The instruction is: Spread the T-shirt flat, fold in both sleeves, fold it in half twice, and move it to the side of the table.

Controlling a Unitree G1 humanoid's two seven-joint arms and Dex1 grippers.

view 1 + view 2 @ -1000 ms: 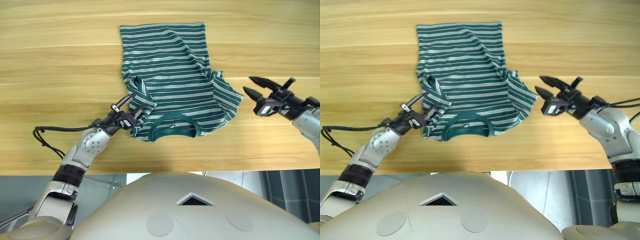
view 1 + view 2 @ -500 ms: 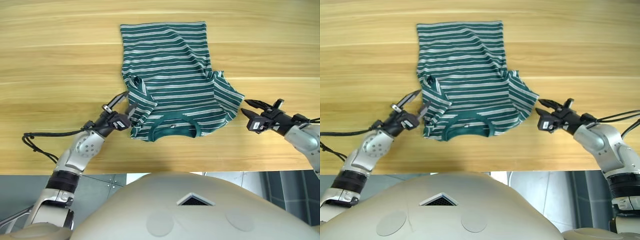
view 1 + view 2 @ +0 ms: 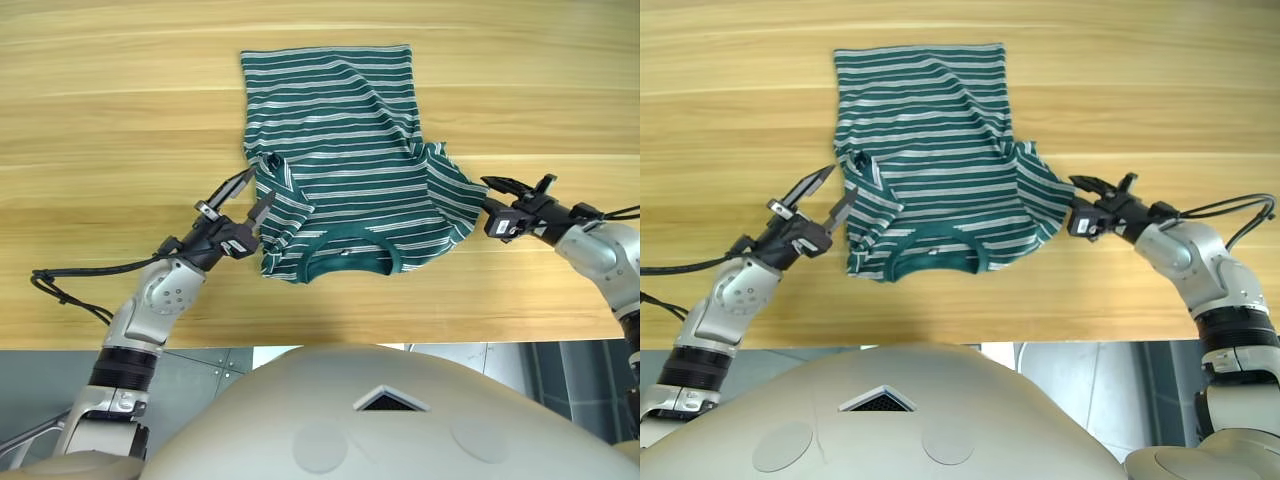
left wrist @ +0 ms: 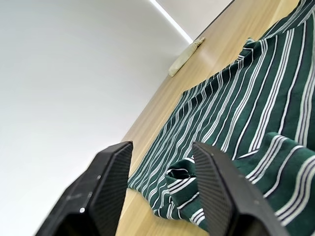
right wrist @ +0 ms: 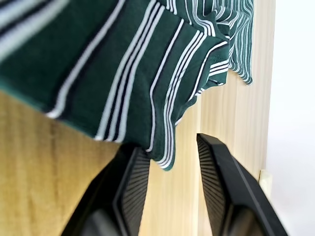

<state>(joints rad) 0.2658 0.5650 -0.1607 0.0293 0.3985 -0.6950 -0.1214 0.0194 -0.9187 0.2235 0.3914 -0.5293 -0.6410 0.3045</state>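
Observation:
The green, white-striped T-shirt (image 3: 345, 150) lies on the wooden table (image 3: 120, 120), collar toward me and hem at the far side. Its left sleeve (image 3: 280, 195) is bunched and folded over the body. The right sleeve (image 3: 455, 195) spreads outward. My left gripper (image 3: 248, 196) is open just left of the bunched sleeve, which shows between its fingers (image 4: 216, 187) in the left wrist view. My right gripper (image 3: 492, 195) is open at the right sleeve's outer edge. That sleeve's corner (image 5: 162, 157) sits between its fingers (image 5: 130, 187).
Bare wood stretches to the left and right of the shirt and beyond the hem. The table's front edge (image 3: 300, 345) runs close below the collar. A black cable (image 3: 70, 280) loops beside my left arm. A small beige object (image 4: 187, 51) lies at the far table edge.
My left gripper has risen above the left sleeve and drawn back slightly to the left, still part open. My right gripper came down and in to the right sleeve's edge.

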